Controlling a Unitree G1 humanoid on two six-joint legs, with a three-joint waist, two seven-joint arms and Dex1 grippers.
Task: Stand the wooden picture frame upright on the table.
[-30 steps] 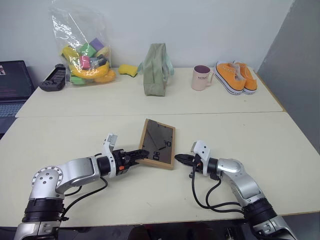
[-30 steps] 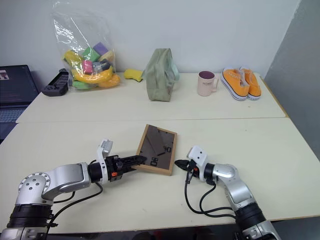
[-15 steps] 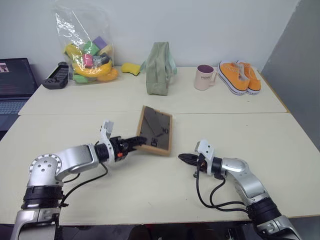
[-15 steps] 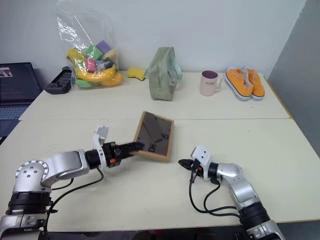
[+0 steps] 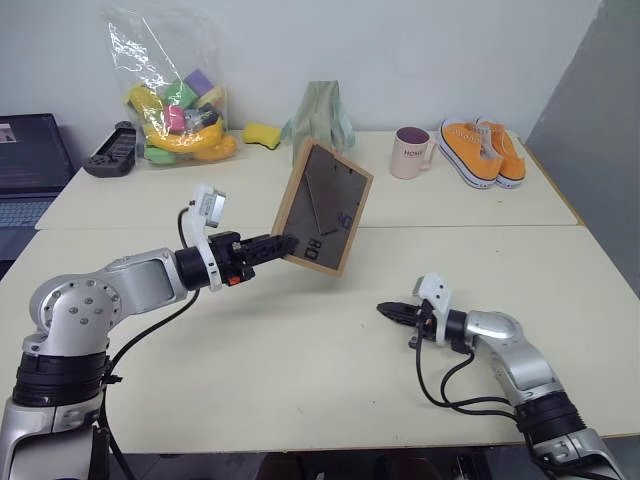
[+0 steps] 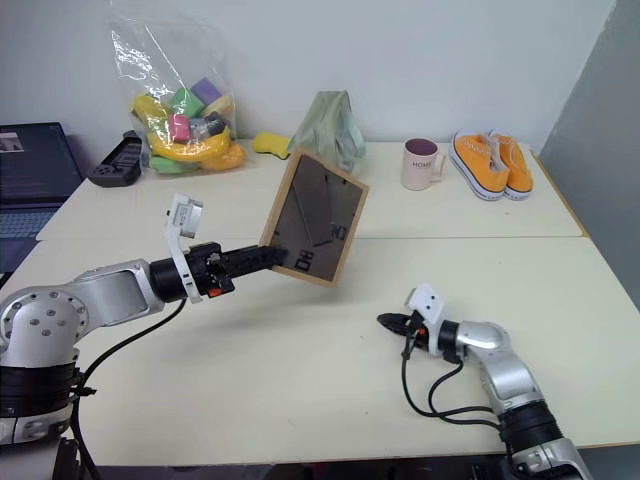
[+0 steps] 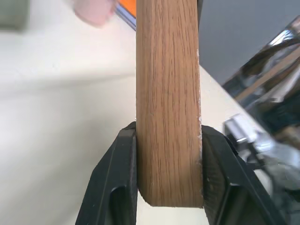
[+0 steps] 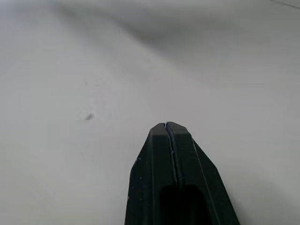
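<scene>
Left pincer (image 5: 284, 243) clamped on wooden picture frame's (image 5: 325, 207) lower edge, frame tilted above table (image 5: 300, 370), right pincer (image 5: 384, 309) closed, well apart.

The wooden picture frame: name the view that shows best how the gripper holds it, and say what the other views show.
Left wrist view: both fingers of the left gripper press the wooden picture frame at its edge. The two eye views show its dark back lifted off the table, tilted. The right wrist view shows bare tabletop beyond shut fingers.

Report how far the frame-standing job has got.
Done: the left gripper has clamped the wooden picture frame by its edge and holds it clear of the table, dark back facing the camera. In hand: carrying it tilted. Left: setting it down upright and letting go. The right gripper is shut, holding nothing.
</scene>
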